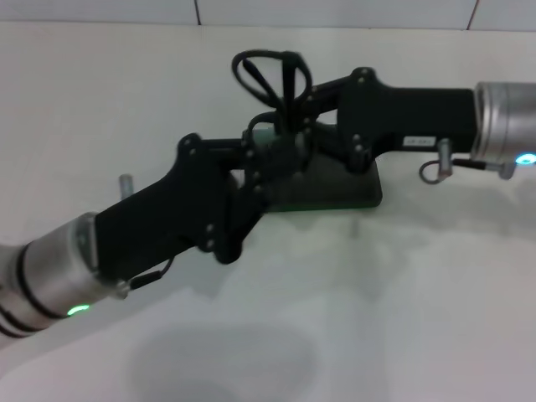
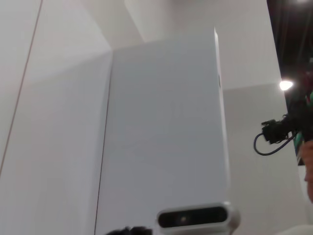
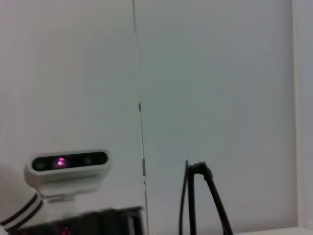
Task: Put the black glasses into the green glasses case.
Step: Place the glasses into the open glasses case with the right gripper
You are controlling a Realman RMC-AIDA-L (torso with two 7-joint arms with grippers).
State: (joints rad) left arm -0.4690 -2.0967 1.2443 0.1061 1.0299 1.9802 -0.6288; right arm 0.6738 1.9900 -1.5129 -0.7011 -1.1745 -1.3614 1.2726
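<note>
The black glasses [image 1: 266, 77] stand upright in the air above the middle of the table, lenses up. Their thin frame rises from the spot where the two grippers meet. My left gripper [image 1: 258, 163] reaches in from the lower left and my right gripper [image 1: 303, 127] from the right. Both are over the green glasses case [image 1: 347, 191]. I cannot make out which gripper holds the glasses. The case lies flat on the table, its left part hidden under the grippers. In the right wrist view two slim black bars of the glasses [image 3: 198, 198] stick up.
The white table [image 1: 402, 318] spreads around the case, with a tiled wall [image 1: 335, 10] at its far edge. The left wrist view shows a pale wall panel [image 2: 161, 132] and a cable loop of a black device [image 2: 270, 139].
</note>
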